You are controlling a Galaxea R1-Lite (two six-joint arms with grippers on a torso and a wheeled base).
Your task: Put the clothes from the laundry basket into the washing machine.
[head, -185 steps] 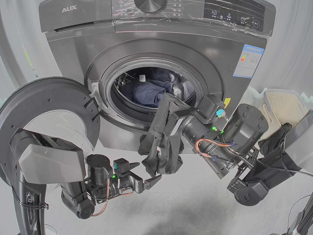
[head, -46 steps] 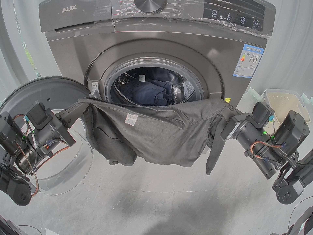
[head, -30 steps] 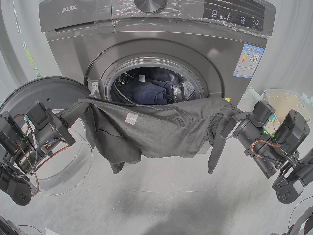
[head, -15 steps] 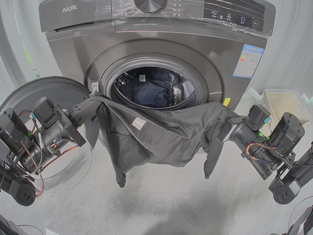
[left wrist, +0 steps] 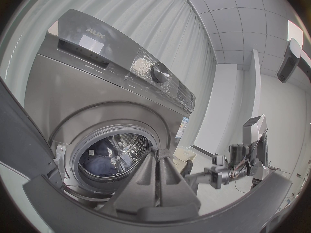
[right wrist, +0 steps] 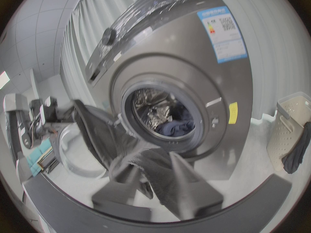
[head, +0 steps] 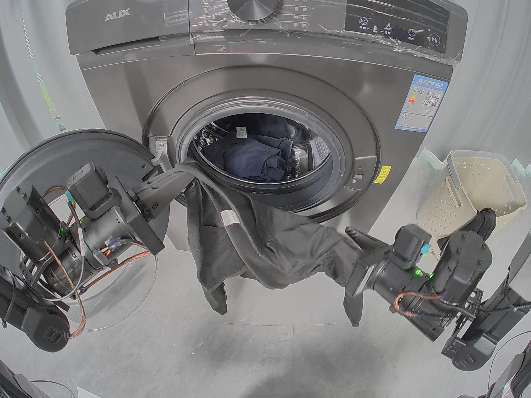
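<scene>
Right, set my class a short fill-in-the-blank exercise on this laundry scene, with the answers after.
The door of the washing machine stands ___.
The clothes already in the washing machine are dark ___.
The laundry basket stands on the robot's ___ side.
The grey garment gripped by the left hand hangs ___ the washing machine, not in it.
Answers: open; blue; right; outside.

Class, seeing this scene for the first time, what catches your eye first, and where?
A dark grey garment hangs between the left gripper and the right gripper, below the open porthole of the washing machine. Blue clothes lie inside it, and a laundry basket stands on the robot's right.
</scene>
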